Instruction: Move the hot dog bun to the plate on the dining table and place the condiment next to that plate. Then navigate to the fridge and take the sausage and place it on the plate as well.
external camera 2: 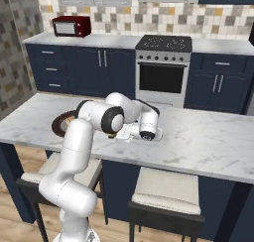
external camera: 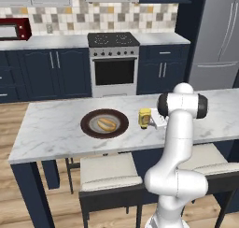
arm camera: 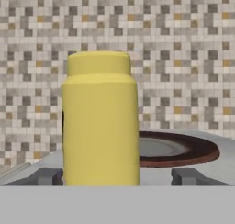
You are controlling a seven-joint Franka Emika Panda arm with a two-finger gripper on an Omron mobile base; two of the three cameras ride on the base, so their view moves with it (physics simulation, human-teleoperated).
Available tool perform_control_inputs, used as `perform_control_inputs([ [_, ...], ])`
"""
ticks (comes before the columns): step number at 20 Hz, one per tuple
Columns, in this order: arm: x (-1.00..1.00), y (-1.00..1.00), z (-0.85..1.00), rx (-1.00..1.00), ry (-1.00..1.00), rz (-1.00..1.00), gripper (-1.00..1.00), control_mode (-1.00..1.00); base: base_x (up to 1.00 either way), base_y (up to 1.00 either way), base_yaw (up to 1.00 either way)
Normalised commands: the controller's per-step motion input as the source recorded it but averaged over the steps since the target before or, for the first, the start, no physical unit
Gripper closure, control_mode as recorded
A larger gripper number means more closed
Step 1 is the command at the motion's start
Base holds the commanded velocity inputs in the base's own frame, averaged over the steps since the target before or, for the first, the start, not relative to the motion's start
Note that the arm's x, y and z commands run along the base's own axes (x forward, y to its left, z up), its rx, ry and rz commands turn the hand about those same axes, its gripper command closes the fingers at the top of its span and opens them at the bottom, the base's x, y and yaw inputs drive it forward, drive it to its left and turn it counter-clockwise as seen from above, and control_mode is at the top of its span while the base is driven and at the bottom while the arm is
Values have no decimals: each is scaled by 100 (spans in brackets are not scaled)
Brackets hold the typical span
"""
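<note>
Plate (external camera: 104, 124): dark brown rim, grey centre, flat on the marble tabletop (external camera: 51, 129), left of the bottle; its rim also shows behind the bottle in the hand view.
Bun (external camera: 108, 124): lies on the plate's centre, tan with a paler top.
Bottle (external camera: 144, 117): yellow, upright on the tabletop just right of the plate, apart from its rim; in the hand view it stands up the middle (arm camera: 101, 122).
Hand (arm camera: 117, 176): level with the bottle at the tabletop; the two dark fingertips (arm camera: 46, 176) sit wide apart, one on each side of the bottle, with a gap showing on the right, not clamped on it.
Stools (external camera: 110, 172): two pale-cushioned seats under the tabletop's near edge.
Fridge (external camera: 217, 35): grey, at far right behind the tabletop, doors closed.
</note>
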Motion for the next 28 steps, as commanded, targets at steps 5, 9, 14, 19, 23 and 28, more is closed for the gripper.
perform_control_inputs([
  [5, 0, -11, 0, 0, 0, 0, -100, -100, 0, 0, 0],
  [9, 0, -30, 5, 0, 0, 0, -100, -100, 0, 0, 0],
  [14, -17, -42, 18, 0, -3, -2, -100, -100, 0, 0, 0],
  [19, -41, -22, 43, 0, -10, -8, -100, -100, 0, 0, 0],
  [23, -62, 0, 56, 0, -19, -7, -100, -100, 0, 0, 0],
  [28, -65, 8, 58, 0, -23, -5, -100, -100, 0, 0, 0],
])
